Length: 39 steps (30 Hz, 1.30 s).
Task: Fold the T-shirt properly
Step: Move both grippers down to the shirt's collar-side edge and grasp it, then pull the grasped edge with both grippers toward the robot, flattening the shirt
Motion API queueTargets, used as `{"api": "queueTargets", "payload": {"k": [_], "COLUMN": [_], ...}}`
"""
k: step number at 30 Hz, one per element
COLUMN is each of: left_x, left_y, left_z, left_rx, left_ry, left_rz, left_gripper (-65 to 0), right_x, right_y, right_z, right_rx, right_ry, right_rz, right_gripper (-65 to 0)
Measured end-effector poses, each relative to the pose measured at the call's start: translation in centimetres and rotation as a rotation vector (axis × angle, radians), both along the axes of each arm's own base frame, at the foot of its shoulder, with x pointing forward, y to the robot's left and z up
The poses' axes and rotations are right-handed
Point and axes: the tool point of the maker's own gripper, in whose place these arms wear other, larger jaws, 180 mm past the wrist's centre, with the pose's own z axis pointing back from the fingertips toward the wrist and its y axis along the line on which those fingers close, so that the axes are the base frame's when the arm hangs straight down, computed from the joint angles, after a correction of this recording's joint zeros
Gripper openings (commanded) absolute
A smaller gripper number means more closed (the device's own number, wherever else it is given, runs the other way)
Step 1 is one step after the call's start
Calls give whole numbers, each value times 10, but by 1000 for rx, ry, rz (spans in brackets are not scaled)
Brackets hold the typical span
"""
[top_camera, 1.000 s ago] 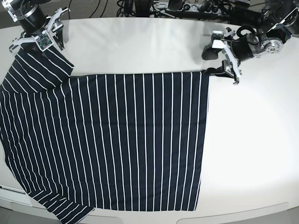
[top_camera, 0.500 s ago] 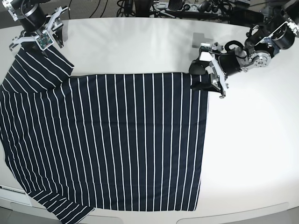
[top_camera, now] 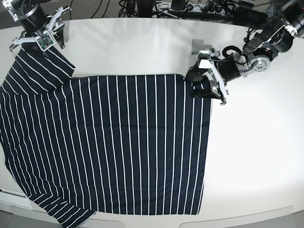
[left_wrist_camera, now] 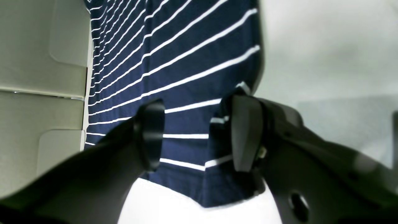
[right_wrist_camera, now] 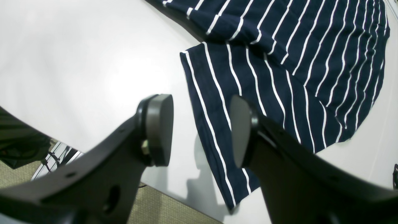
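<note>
Left arm: reaches in from the far right of the base view, forearm low and angled toward the table centre, wrist bent so the left gripper (top_camera: 207,84) slants about halfway between upright and level. Its jaws stand wide apart; in the left wrist view one finger (left_wrist_camera: 152,137) sits left and the other right, both dark pads facing inward. Right arm: stands at the far left corner of the base view, wrist pointing down, right gripper (top_camera: 39,40) raised, jaws parted. In the right wrist view its two fingers (right_wrist_camera: 160,129) show a clear gap between the pads
</note>
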Motion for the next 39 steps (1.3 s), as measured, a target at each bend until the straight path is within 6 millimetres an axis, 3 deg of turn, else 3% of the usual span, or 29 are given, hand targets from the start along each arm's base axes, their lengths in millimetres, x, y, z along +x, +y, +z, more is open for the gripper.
{"api": "queueTargets", "payload": {"k": [2, 5, 10, 15, 27, 29, 32, 33, 39], "left_x": [2, 11, 16, 16, 16, 16, 16, 16, 17], "left_y": [0, 10, 11, 11, 11, 11, 11, 11, 14], "left_z": [0, -3, 1, 1, 1, 1, 1, 1, 5], "left_rx": [-8, -13, -27, -23, -24, -24, -24, -24, -15], "left_ry": [5, 27, -6, -5, -6, -6, -6, -6, -39], "left_rz": [20, 131, 152, 153, 153, 154, 154, 154, 169], "left_gripper": [-381, -650, -650, -650, -650, -650, -650, -650, -650], "right_x": [1, 6, -5, -12, 9, 13, 19, 21, 28], "right_y": [-2, -11, -16, -42, -68, -69, -67, -66, -55], "right_z": [1, 4, -16, -50, -85, -88, -88, -88, -73], "right_rx": [-2, -24, -21, -51, 29, 64, 82, 97, 125], "right_ry": [-7, -32, 35, 110, 124, 133, 129, 126, 108], "right_rz": [-14, -66, -51, -98, -174, -167, -168, -175, -176], "right_gripper": [-333, -333, -332, -271, -276, -335, -602, -650, -650]}}
